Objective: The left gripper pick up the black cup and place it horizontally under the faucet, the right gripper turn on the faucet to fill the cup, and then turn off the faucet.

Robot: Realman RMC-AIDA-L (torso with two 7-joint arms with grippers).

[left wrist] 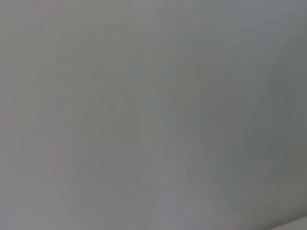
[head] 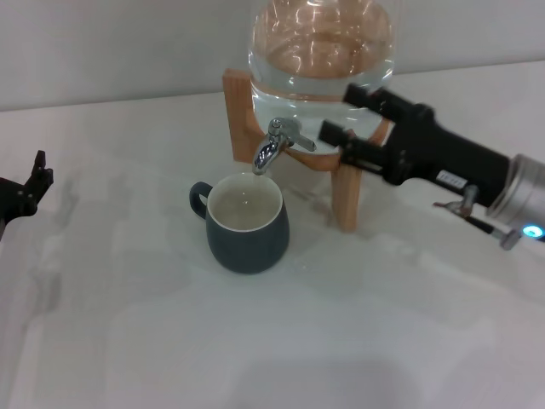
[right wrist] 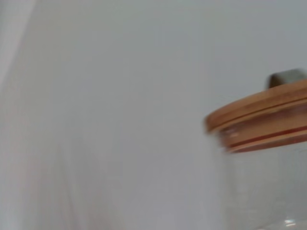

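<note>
The black cup [head: 247, 223] stands upright on the white table, its cream inside open right below the faucet's nozzle and its loop handle pointing left. The chrome faucet [head: 274, 145] sticks out of the clear glass jar [head: 319, 51], its short lever pointing right. I see no stream of water. My right gripper [head: 341, 113] is open, its two fingers spread just right of the lever and not touching it. My left gripper [head: 30, 186] is parked at the far left edge, well away from the cup. The left wrist view shows only plain grey.
The jar rests on a wooden stand [head: 345, 192] whose legs stand behind and to the right of the cup. The right wrist view shows the jar's wooden lid [right wrist: 259, 120] against a pale wall. The white table [head: 255, 341] stretches out in front.
</note>
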